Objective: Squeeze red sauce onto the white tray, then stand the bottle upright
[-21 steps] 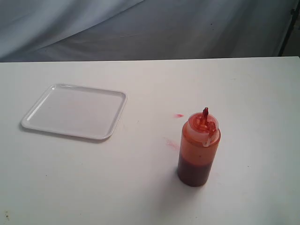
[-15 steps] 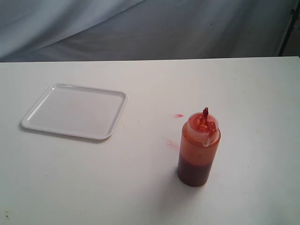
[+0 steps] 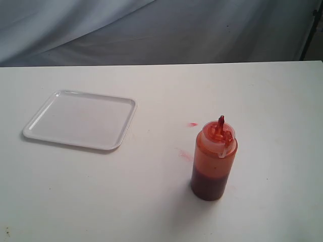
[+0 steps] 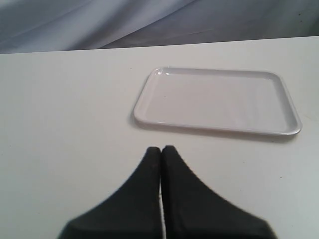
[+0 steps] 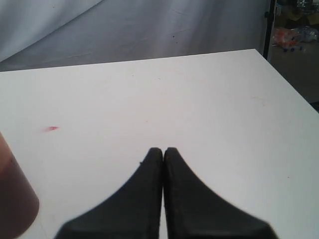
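The bottle (image 3: 214, 159) stands upright, long axis vertical and nozzle up, at the near right of the surface (image 3: 151, 212). It is well apart from the white tray (image 3: 81, 120) at the far left, which shows no red sauce. The right arm's jaws are pressed together and empty, and the bottle sits off to their side, toward the middle. The left arm's jaws, also together, face the tray. The right arm looks nearer for the pick-up.

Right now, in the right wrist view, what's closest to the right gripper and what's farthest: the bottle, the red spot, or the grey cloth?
From the right gripper:
1. bottle, close alongside, standing on the table.
2. red sauce spot, farther out on the white top.
3. grey cloth, behind the far edge.
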You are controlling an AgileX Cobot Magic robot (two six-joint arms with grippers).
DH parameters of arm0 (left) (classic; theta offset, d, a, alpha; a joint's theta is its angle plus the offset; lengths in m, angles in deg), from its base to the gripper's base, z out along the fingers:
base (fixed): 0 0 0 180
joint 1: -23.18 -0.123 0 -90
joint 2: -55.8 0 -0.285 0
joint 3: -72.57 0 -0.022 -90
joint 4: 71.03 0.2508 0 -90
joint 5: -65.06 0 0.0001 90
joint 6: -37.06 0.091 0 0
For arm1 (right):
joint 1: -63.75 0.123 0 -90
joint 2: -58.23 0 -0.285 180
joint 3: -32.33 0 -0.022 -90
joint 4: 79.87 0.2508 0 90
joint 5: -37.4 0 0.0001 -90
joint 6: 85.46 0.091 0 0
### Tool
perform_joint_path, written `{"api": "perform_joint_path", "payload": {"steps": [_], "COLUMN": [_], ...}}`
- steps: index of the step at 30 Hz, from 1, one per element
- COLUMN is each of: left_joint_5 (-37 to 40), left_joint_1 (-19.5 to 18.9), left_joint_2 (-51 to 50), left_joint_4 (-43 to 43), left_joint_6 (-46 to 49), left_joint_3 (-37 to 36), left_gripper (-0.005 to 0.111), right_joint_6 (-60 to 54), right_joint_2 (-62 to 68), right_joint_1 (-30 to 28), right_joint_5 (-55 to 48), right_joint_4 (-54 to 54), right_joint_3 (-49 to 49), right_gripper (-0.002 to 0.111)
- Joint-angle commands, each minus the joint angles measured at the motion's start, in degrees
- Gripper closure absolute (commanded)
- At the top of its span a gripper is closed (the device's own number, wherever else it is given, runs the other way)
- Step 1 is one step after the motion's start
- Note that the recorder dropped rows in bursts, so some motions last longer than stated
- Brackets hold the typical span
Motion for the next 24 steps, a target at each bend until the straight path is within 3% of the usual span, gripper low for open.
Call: {"api": "perform_joint_path", "payload": {"steps": [1,17,19,24], "left_joint_5": [-0.59,-0.83,-3.56,-12.01], "left_joint_1": [0.31,0.30,0.30,0.30], "left_joint_2": [-0.30,-0.30,-0.30,-0.30], "left_joint_4": [-0.34,2.98,4.10,-9.93], "left_joint_6": [-0.17,0.12,-0.47,-5.00], "left_joint_3": [-0.30,-0.30,-0.30,-0.30], "left_gripper": [0.107,0.107,0.107,0.107], "right_joint_6": [0.14,0.14,0.14,0.14], "right_joint_2": [-0.07,-0.07,-0.07,-0.07], "right_joint_1": [-0.09,-0.09,-0.09,-0.09], "right_joint_5": [0.31,0.31,0.31,0.31], "right_joint_4": [0.13,0.13,0.13,0.13], "right_joint_3": [-0.19,-0.19,-0.19,-0.19], "right_gripper": [0.108,0.108,0.108,0.108]}}
